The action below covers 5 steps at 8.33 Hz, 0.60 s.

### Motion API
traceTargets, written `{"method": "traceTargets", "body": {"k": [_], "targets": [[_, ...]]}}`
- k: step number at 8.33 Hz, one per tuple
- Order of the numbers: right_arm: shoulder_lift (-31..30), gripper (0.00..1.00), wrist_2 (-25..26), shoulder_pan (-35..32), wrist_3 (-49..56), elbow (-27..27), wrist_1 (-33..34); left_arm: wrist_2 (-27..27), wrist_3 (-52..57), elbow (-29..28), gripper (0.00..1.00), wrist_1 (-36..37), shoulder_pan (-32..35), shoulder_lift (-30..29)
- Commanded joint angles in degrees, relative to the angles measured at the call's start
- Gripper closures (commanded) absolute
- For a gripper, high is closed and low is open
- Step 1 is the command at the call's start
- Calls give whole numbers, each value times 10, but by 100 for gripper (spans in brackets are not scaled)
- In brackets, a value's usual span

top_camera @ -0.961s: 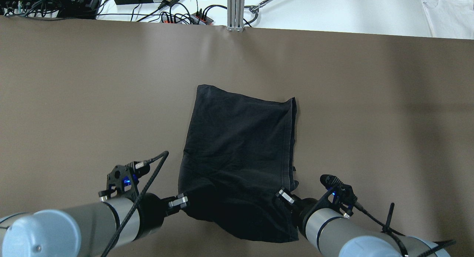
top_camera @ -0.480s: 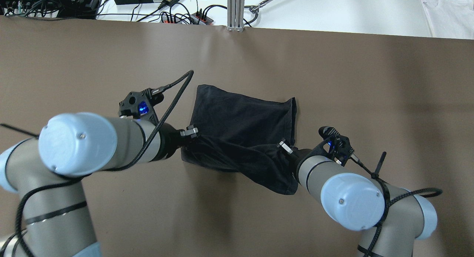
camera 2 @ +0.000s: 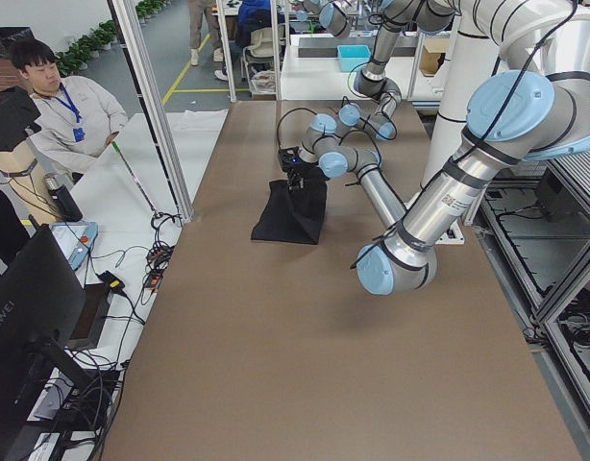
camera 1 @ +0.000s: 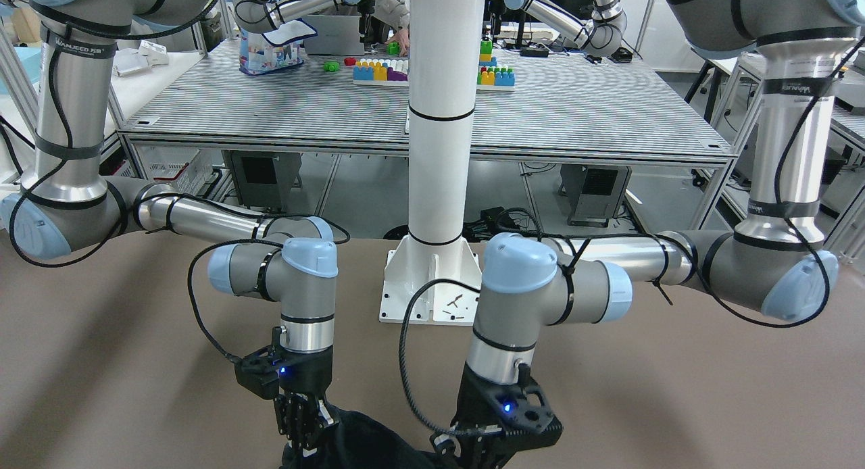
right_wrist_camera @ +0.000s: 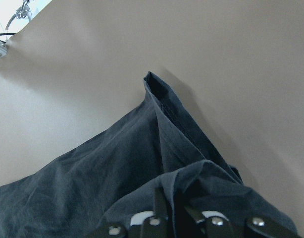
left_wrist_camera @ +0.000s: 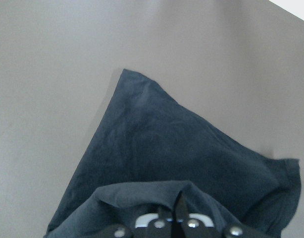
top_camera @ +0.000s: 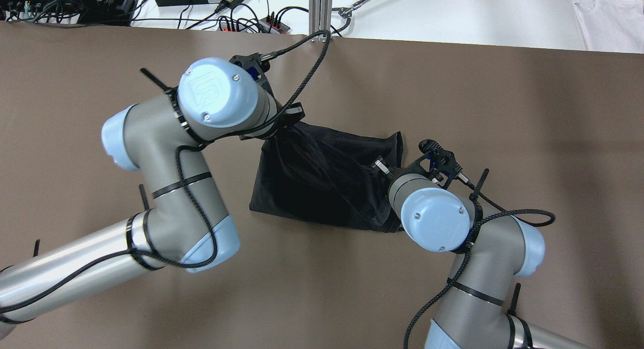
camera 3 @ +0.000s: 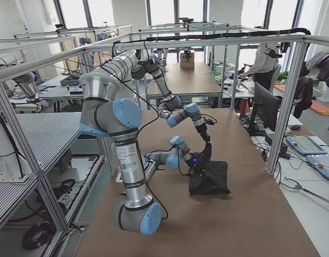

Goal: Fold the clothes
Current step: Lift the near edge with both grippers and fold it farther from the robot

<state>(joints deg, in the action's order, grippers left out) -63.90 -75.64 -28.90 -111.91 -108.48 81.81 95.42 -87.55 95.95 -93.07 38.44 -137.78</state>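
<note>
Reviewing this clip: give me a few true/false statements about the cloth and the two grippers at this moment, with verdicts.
1. The left gripper and the right gripper are both shut on the black cloth. True.
2. The cloth lies wholly flat on the table. False: its gripped edge is lifted above the rest.
3. The left gripper is nearer the robot than the right. False: it is further out over the table.
4. A white garment lies beyond the brown table. True.

We see the desk (top_camera: 503, 112) from above, front and both ends; wrist cameras hug left pincer (left_wrist_camera: 177, 213) and right pincer (right_wrist_camera: 167, 209), sharing the cloth (left_wrist_camera: 157, 144).
</note>
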Motion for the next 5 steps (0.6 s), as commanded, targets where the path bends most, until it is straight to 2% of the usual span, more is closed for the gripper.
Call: {"method": "traceTargets", "body": {"k": [1,2,3,4,5], "targets": [[53,100,4,-21,6,142,-82,-5,43,-205,100,-91,26,-64],[70,95,4,-32,25,200,-122,-6,59,-267,100,-161,29,-63],[70,42,4,-41,91,215,-143,-6,98,-296,65,-208,30,-61],[71,8,0,-47,142,212,-147,-5,125,-289,1,-220,32,-58],[71,7,-15,-60,149,192,-147,3,125,-247,0,-215,43,-51]]}}
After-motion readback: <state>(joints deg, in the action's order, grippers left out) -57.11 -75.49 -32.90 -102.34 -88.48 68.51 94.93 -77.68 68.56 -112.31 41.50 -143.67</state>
